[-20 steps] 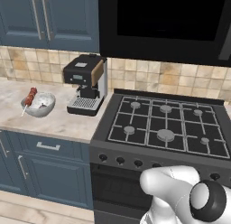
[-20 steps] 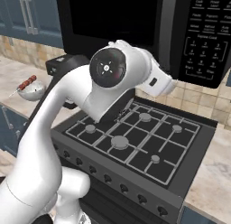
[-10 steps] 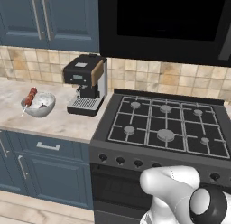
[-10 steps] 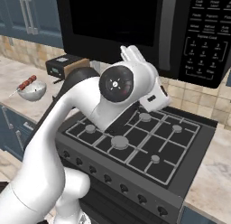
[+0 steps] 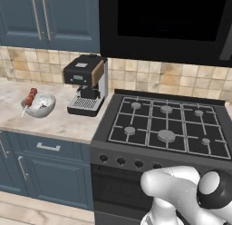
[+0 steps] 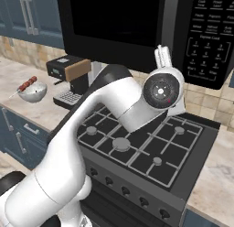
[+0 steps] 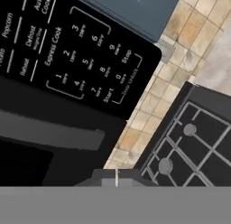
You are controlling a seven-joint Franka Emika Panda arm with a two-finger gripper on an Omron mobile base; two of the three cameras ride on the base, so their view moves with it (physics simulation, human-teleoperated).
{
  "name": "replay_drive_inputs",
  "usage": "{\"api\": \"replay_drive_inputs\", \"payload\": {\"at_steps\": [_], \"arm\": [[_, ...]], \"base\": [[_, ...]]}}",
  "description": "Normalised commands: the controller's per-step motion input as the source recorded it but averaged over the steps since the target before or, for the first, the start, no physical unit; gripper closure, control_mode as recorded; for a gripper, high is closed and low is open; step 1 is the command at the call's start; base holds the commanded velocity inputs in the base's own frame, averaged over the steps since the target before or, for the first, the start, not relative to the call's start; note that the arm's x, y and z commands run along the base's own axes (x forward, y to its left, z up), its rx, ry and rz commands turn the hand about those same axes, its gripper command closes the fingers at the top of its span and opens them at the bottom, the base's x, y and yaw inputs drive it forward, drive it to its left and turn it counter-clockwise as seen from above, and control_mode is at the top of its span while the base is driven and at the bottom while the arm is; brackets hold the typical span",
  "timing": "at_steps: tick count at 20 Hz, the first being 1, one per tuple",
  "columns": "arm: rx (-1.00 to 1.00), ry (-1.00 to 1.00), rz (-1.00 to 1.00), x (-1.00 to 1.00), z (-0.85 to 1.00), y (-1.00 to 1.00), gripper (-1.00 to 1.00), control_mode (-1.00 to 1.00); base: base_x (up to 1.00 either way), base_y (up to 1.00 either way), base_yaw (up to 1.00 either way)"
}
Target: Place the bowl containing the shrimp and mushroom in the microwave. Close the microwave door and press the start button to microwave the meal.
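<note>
The black microwave [image 5: 167,20] hangs above the stove with the microwave door [image 6: 114,24] closed flat against it. Its keypad [image 6: 210,38] sits on the right; in the hand view the keypad [image 7: 67,51] appears rolled, with a "Start" label [image 7: 108,95] at its lower corner. My gripper [image 6: 162,54] points forward in front of the door's right edge, just left of the keypad, shut with nothing between its fingertips [image 7: 116,175]. The bowl, the shrimp and the mushroom are hidden.
A black gas stove [image 5: 167,129] lies under the microwave. Left of it on the pale counter stand a black coffee machine [image 5: 86,85] and a pale grey bowl with a meat skewer [image 5: 38,104]. Blue cabinets [image 5: 50,15] hang at the upper left.
The gripper has closed from wide open. The hand has swung right, from over the stove to the door's right edge beside the keypad.
</note>
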Motion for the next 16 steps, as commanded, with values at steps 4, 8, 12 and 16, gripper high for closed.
{"api": "replay_drive_inputs", "payload": {"at_steps": [4,8,12,16], "arm": [[0.15,-0.15,-0.01,0.11,0.0,-0.08,1.0,-1.0],[0.08,-0.15,-0.02,0.24,0.0,0.0,1.0,-1.0],[0.04,-0.07,-0.02,0.38,-0.03,0.0,1.0,-1.0],[0.01,-0.02,-0.01,0.39,-0.08,-0.01,1.0,-1.0]], "base": [[0.0,0.0,0.0],[0.0,0.0,0.0],[0.0,0.0,0.0],[0.0,0.0,0.0]]}}
